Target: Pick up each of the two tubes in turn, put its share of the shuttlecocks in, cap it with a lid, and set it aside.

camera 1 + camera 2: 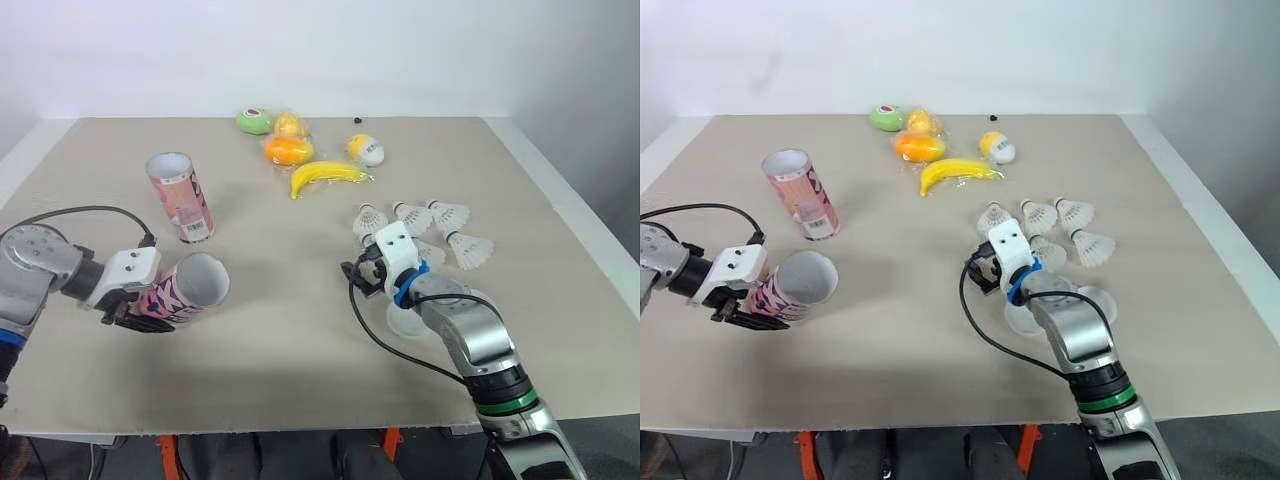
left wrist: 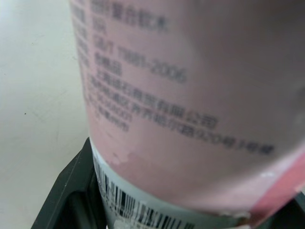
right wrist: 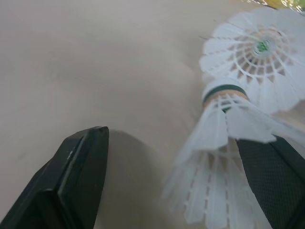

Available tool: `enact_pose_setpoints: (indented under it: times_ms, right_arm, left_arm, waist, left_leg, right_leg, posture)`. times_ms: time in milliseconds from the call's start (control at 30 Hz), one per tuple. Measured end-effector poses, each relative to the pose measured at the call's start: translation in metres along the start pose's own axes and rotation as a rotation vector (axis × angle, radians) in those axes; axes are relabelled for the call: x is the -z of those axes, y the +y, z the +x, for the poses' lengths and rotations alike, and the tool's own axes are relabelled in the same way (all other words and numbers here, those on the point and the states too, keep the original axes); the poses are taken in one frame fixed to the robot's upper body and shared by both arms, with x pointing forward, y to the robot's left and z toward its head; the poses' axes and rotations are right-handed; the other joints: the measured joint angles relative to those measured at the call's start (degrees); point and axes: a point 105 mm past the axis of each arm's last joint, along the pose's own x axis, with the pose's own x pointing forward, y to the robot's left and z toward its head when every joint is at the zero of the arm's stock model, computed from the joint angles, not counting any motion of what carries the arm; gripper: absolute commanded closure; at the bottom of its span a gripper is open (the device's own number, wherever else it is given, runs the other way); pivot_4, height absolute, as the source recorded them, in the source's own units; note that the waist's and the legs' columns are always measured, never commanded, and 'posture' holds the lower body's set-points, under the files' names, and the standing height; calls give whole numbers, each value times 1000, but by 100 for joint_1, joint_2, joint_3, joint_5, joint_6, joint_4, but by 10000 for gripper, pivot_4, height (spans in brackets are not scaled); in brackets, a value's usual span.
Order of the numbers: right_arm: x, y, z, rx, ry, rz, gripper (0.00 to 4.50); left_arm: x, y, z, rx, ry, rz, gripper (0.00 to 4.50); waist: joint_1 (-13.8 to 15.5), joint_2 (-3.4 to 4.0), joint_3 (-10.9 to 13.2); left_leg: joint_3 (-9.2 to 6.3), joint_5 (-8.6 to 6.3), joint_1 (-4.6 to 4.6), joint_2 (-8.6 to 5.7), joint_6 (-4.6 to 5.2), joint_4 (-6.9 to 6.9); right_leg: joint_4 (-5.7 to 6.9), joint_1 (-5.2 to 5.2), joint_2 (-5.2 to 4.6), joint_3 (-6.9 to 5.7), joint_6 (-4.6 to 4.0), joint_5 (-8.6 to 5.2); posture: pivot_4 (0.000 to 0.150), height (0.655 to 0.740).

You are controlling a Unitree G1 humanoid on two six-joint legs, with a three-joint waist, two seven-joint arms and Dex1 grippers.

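Seen from the head, the table [image 1: 300, 330] carries everything. The held tube [image 1: 190, 288] is at 8 o'clock, tilted, open mouth facing the centre. The left gripper [image 1: 130, 305] is clamped round its base end. The standing tube [image 1: 181, 196] is upright at 10 o'clock, well apart and uncapped. The fruit [image 1: 328, 176] sits at 12. The loose shuttlecocks [image 1: 430, 230] lie at 2 o'clock. The right gripper [image 1: 362, 272] is at their near edge, approx. 3 o'clock from centre. Two clear lids [image 1: 1095, 300] are at 4 o'clock, partly under the right arm.

Step in hand, prob.: grab one shuttlecock for loading. To do it well, the right gripper should close gently low on the skirt near the cork w/o crushing feathers. It should then lift clear of the neighbours and feed it cork-first into the mouth. The left should tip the mouth up a bit so nothing slides out.

The right wrist view adds what the head views can't. Its fingers [image 3: 78, 176] stand wide apart, gripping nothing. The near shuttlecock [image 3: 228, 124] lies between them, hard by one finger, skirt toward the gripper. The left wrist view shows only the label and barcode end, seated in the grip.
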Motion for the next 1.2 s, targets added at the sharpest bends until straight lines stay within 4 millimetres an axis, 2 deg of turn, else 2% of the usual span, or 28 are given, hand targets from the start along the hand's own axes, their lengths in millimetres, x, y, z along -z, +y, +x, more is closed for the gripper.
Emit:
enact_pose_setpoints:
  times_ms: [33, 67, 133, 200, 267, 433, 700, 733, 833, 900, 1033, 1100, 1200]
  right_arm:
    - [0, 0, 0, -2, -1, -4, 14160]
    - [-1, 0, 0, -3, -3, -9, 16701]
    - [-4, 1, -1, -4, -13, -21, 27679]
    - [-8, 1, -3, -3, -24, -33, 36246]
    - [-8, 2, -3, -8, -26, -36, 43461]
    - [-12, 2, -9, -11, -35, -66, 43461]
    - [-38, 8, -28, -106, -103, -159, 43461]
    - [-47, 9, -31, -143, -124, -186, 43461]
    - [-82, 23, -47, -285, -244, -300, 43461]
    - [-104, 40, -62, -398, -349, -375, 43461]
    - [-116, 64, -75, -612, -419, -494, 43461]
    - [-128, 72, -74, -687, -456, -551, 43461]
    - [-135, 81, -68, -765, -474, -614, 43461]
  left_arm:
    - [-1, 0, 1, -1, -2, 3, 18450]
    - [-1, -1, 2, -2, -4, 5, 18450]
    - [-2, -2, 4, 0, -7, 2, 18450]
    - [-2, -2, 4, -1, -11, -1, 18450]
    - [-2, -2, 5, -1, -11, 1, 18450]
    - [-4, -3, 6, 1, -11, 8, 18450]
    - [-6, -1, 9, 0, -16, 19, 18450]
    - [-7, 0, 9, -1, -16, 22, 18450]
    - [-9, 2, 9, -3, -20, 25, 18450]
    - [-9, 2, 10, -2, -21, 25, 18450]
    - [-9, 4, 10, 3, -20, 22, 18450]
    - [-10, 5, 11, 7, -18, 24, 18450]
    - [-11, 6, 12, 14, -20, 26, 18450]
  waist:
    - [4, 4, -3]
    - [8, 8, -5]
    - [9, 13, -8]
    - [9, 15, -9]
    - [9, 14, -10]
    - [18, 17, -11]
    - [53, 29, -18]
    - [63, 31, -18]
    - [84, 33, -18]
    - [105, 33, -19]
    - [121, 34, -18]
    - [122, 36, -18]
    - [133, 36, -19]
  left_leg:
    - [0, 0, 0, -2, 0, 0]
    - [-1, 0, 0, -8, 0, 1]
    - [0, 0, 0, -18, 0, 2]
    - [0, 0, 0, -26, 0, 3]
    - [0, 0, 0, -33, 0, 5]
    - [-1, -1, -4, -44, 2, 6]
    - [-2, -3, -4, -46, 4, 13]
    - [-1, -3, -5, -47, 5, 15]
    - [-1, -3, -4, -46, 5, 17]
    - [-2, -5, -4, -45, 7, 16]
    - [2, -5, -3, -45, 7, 20]
    - [3, -5, 2, -44, 8, 20]
    - [1, -4, 5, -44, 8, 23]
  right_leg:
    - [0, 1, -2, 0, 2, -1]
    - [0, 3, -7, 0, 5, -2]
    - [0, 4, -17, 2, 10, -3]
    - [0, 6, -24, 3, 15, -5]
    - [0, 9, -32, 3, 20, -8]
    - [0, 11, -43, 5, 30, -13]
    - [-1, 13, -44, 5, 33, -13]
    - [-1, 14, -45, 5, 33, -12]
    - [-1, 14, -44, 5, 33, -12]
    - [-1, 15, -44, 4, 32, -14]
    - [-3, 15, -46, 4, 32, -12]
    - [-2, 16, -45, 3, 28, -7]
    - [-2, 17, -45, 0, 27, -7]
  posture:
    - [1500, 6917]
    - [1500, 6917]
    - [1500, 6917]
    - [1500, 6917]
    - [1500, 6917]
    - [1500, 6917]
    - [1500, 6917]
    - [1500, 6917]
    - [1500, 6917]
    - [1500, 6917]
    - [1500, 6917]
    - [1500, 6917]
    - [1500, 6917]
